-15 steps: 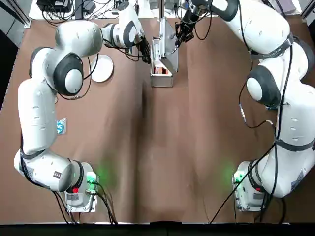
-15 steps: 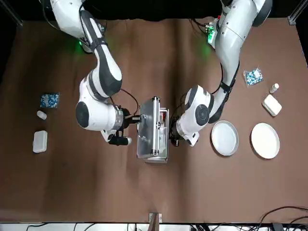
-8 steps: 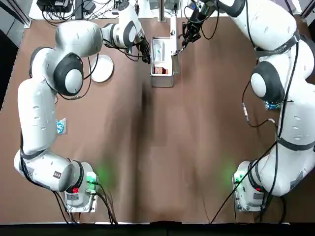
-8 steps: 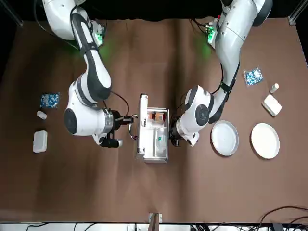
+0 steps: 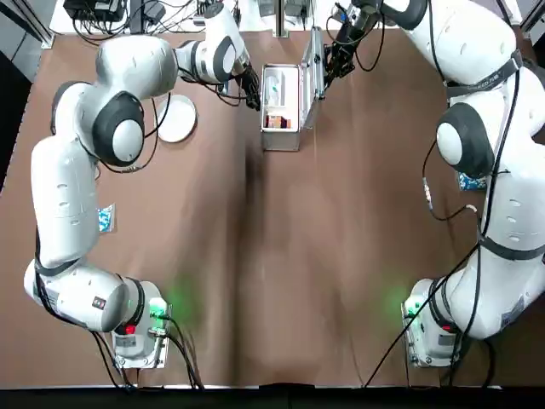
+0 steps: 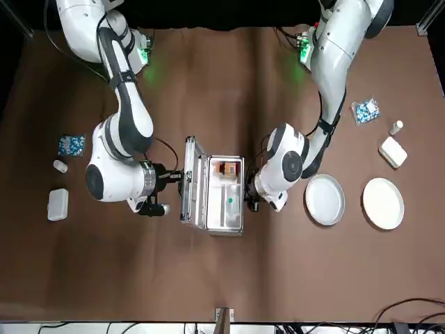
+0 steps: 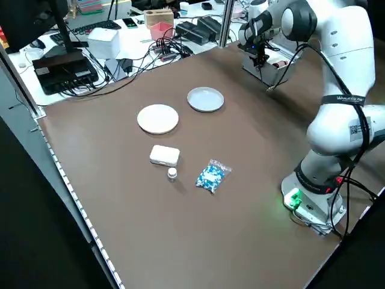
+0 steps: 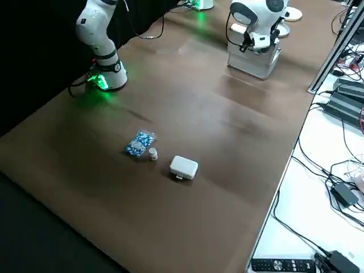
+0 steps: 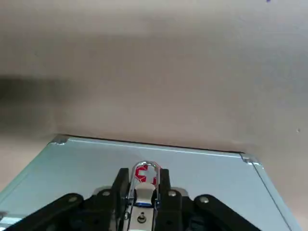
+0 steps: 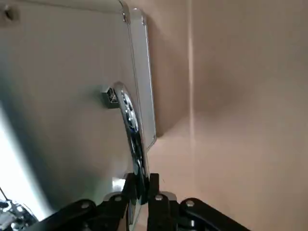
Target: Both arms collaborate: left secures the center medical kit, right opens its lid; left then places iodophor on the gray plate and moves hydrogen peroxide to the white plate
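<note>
The right gripper point(image 6: 179, 182) is clamped on the chrome carry handle point(image 10: 130, 125) of the hinged aluminium lid point(image 6: 188, 181), its two fingers pinching the thin metal bar between them, plain in the right wrist view. That lid stands up on edge, nearly vertical, on the side of the case toward the robot's right, its outer face turned to the right arm.

Over on the other flank, the left gripper point(image 6: 252, 197) is down against the wall of the silver rectangular medical kit point(image 5: 281, 95) on the robot's left side. The left wrist view shows its fingers point(image 9: 118, 185) closed on a small metal latch with a red mark point(image 9: 143, 174) on the case's flat face.

The kit sits at table centre, toward the far edge from the arm bases, long axis running away from the robot. It is open to the ceiling, and inside are a reddish-brown box point(image 6: 226, 168) at the end nearer the robot and pale packets beyond it; which item is which cannot be made out at this range.

Out to the robot's left, the round gray plate point(image 6: 325, 199) lies just beside the left arm's wrist, the round white plate point(image 6: 383, 203) farther out. In the top view the left arm covers part of the gray plate.
</note>
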